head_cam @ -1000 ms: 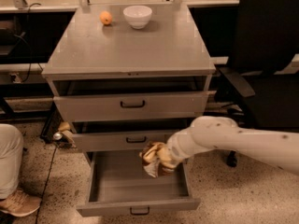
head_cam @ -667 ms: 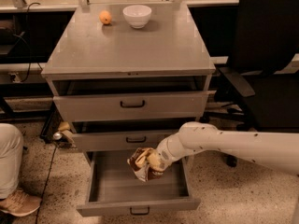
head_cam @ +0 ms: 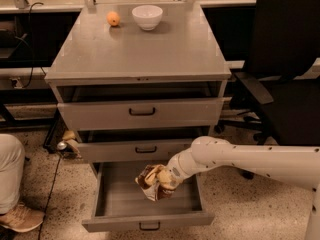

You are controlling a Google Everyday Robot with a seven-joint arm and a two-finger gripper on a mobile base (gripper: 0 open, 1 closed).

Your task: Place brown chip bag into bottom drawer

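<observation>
The bottom drawer (head_cam: 110,199) stands pulled out, its grey floor showing. The brown chip bag (head_cam: 152,182), crumpled brown and tan foil, hangs over the drawer's middle-right part, just above the floor. My gripper (head_cam: 166,178) reaches in from the right on a white arm and is shut on the bag's right side. The fingers are mostly covered by the bag.
The two shallower drawers (head_cam: 142,112) above are pushed in. On the cabinet top (head_cam: 140,54) stand a white bowl (head_cam: 147,17) and a small orange fruit (head_cam: 113,18). A black office chair (head_cam: 285,74) stands at the right. A person's leg and shoe (head_cam: 15,204) are at the lower left.
My gripper has carried the bag leftward and down over the open bottom drawer, from its right edge toward its middle.
</observation>
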